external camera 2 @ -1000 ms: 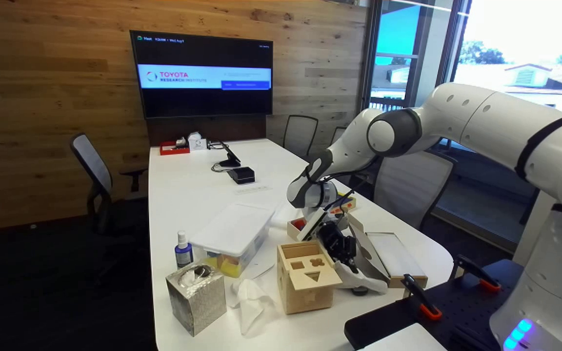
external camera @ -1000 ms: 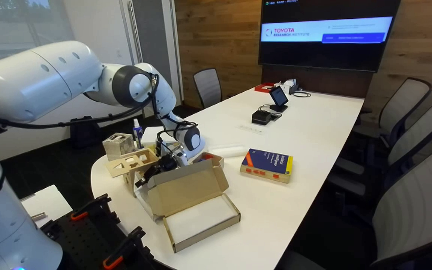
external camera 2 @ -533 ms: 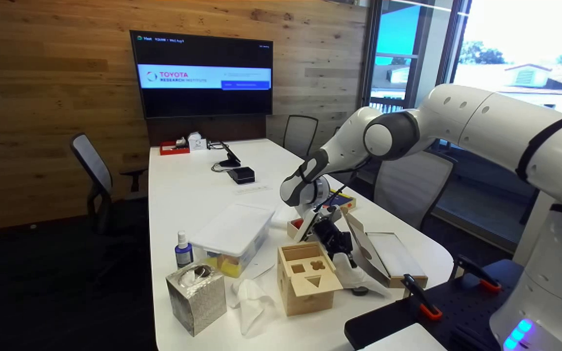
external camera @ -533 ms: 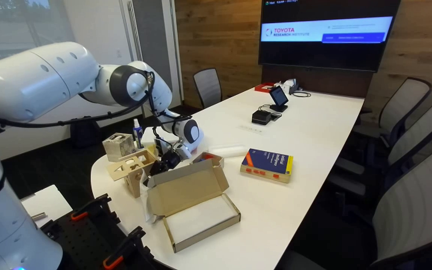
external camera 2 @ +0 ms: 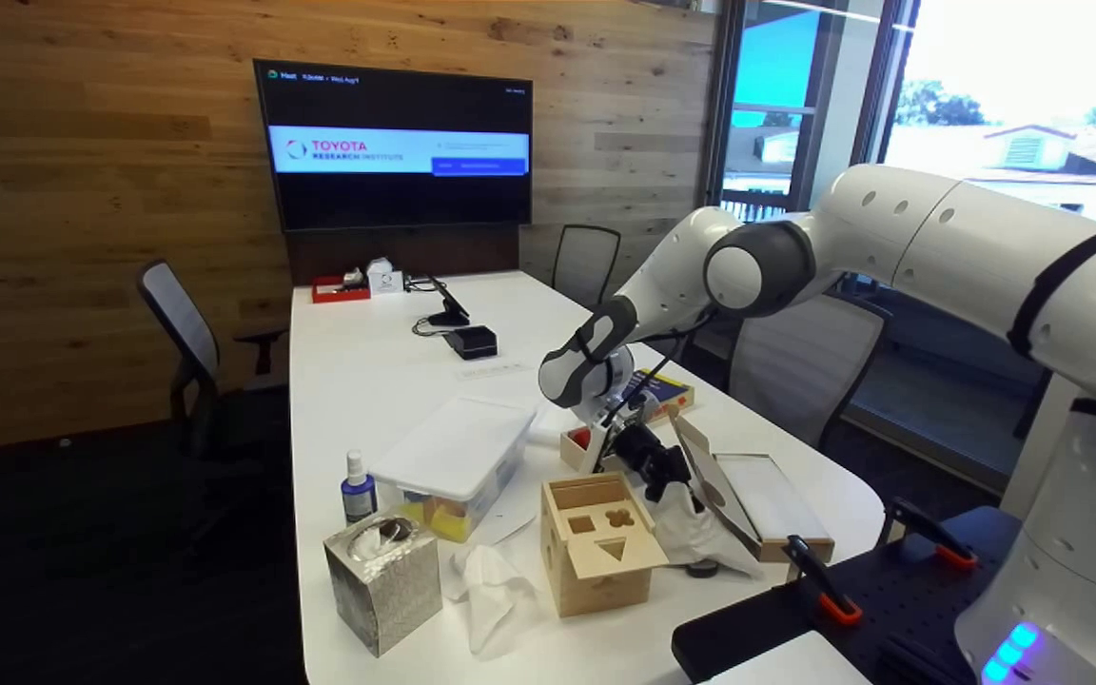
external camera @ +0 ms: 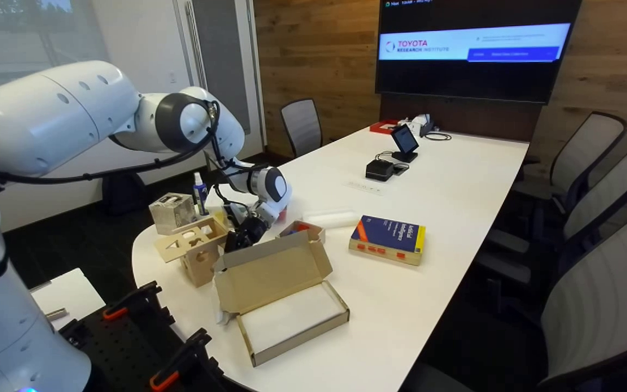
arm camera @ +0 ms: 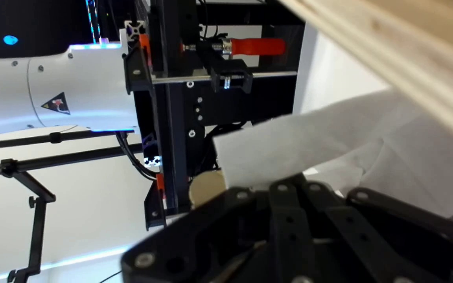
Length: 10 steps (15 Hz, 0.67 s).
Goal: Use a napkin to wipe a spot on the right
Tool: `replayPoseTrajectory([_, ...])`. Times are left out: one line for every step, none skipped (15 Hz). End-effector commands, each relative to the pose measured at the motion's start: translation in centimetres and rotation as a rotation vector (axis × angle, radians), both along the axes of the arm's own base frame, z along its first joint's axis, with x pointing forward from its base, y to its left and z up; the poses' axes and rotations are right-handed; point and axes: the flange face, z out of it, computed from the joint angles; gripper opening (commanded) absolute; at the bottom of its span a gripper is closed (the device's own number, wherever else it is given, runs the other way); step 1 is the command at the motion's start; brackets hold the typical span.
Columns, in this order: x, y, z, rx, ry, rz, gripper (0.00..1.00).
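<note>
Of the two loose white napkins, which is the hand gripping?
The draped white napkin between the wooden shape sorter and the brown cardboard box: the black hand pinches it. The crumpled white napkin beside the silver tissue box lies ungripped.

In an exterior view: thick blue-and-yellow book (external camera: 387,240) right of centre; open tan cardboard box (external camera: 278,280) lower centre; black rectangular wall screen (external camera: 471,79) upper right.

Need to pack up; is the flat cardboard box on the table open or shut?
Open. The cardboard box has its lid raised in both exterior views, with white material showing inside.
</note>
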Motion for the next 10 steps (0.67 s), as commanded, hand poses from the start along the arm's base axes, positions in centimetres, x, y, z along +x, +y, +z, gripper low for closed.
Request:
replayPoseTrajectory([1.6,0.5,0.5,-0.117,-0.073,0.057,0.0])
replayPoseTrajectory([2.0,0.5,0.8,-0.146,-0.089,0.073,0.0])
replayPoseTrajectory([2.6,0.5,1.0,-0.167,-0.111,0.091,0.0])
replayPoseTrajectory([3.1,0.5,1.2,-0.188,-0.129,0.107,0.0])
replayPoseTrajectory([3.7,0.4,1.4,-0.203,-0.154,0.125,0.0])
replayPoseTrajectory([4.3,0.3,1.7,-0.218,-0.181,0.137,0.0])
replayPoseTrajectory([5.0,0.2,1.9,-0.22,-0.214,0.148,0.0])
replayPoseTrajectory([5.7,0.1,2.1,-0.222,-0.249,0.163,0.0])
replayPoseTrajectory([6.4,0.1,2.3,-0.219,-0.281,0.17,0.0])
replayPoseTrajectory([7.0,0.0,2.4,-0.22,-0.31,0.18,0.0])
